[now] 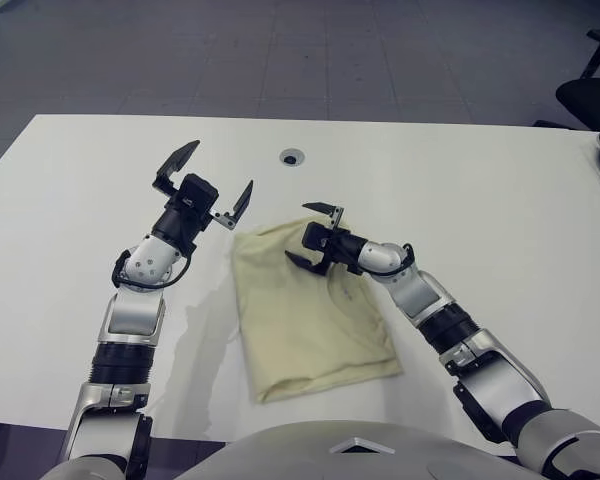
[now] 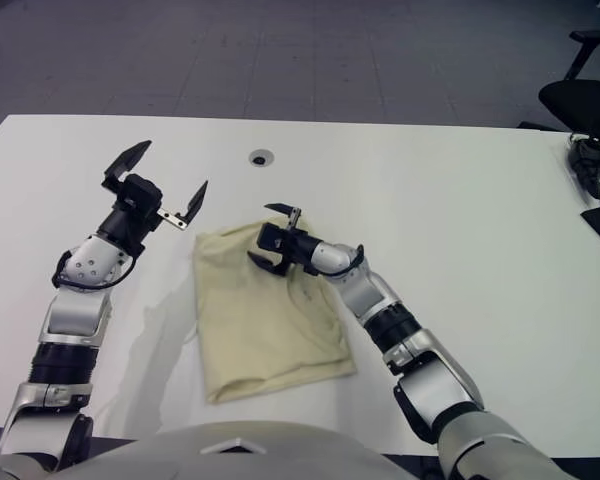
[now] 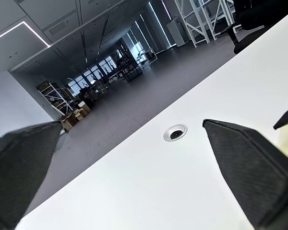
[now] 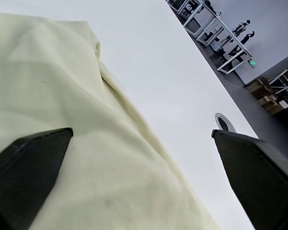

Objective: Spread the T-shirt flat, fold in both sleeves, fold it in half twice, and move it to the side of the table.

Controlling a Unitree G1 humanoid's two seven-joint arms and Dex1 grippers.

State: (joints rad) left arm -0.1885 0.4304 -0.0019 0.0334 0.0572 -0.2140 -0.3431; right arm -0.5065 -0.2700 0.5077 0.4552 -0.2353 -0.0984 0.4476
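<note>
Table [image 1: 480,180]: white top, dial read from the robot's seat with 12 o'clock at the far edge.
T-shirt [image 1: 310,310]: pale yellow, folded into a rough rectangle. It lies at about 6 o'clock on the table, close to the near edge. It is skewed a little, the far edge leaning toward 11 o'clock, and the near corners look thick and layered.
Left gripper [image 1: 218,170]: fingers spread wide and holding nothing. It is raised above bare table at about 10 o'clock from the shirt, just off the far left corner and clear of the cloth.
Right gripper [image 1: 300,232]: fingers spread and nothing pinched. It sits low over the shirt's 12 o'clock edge. In the wrist view one finger [image 4: 26,167] is over cloth and the other is over bare table past the hem. Cannot tell whether it touches the fabric.
Cable port [image 1: 293,157]: round, set in the tabletop at 12 o'clock from the shirt, well apart from it.
Dark gear [image 2: 590,160]: at the table's 3 o'clock edge, too small to make out.
Office chair [image 1: 590,100]: black, on the floor past the 2 o'clock corner.
</note>
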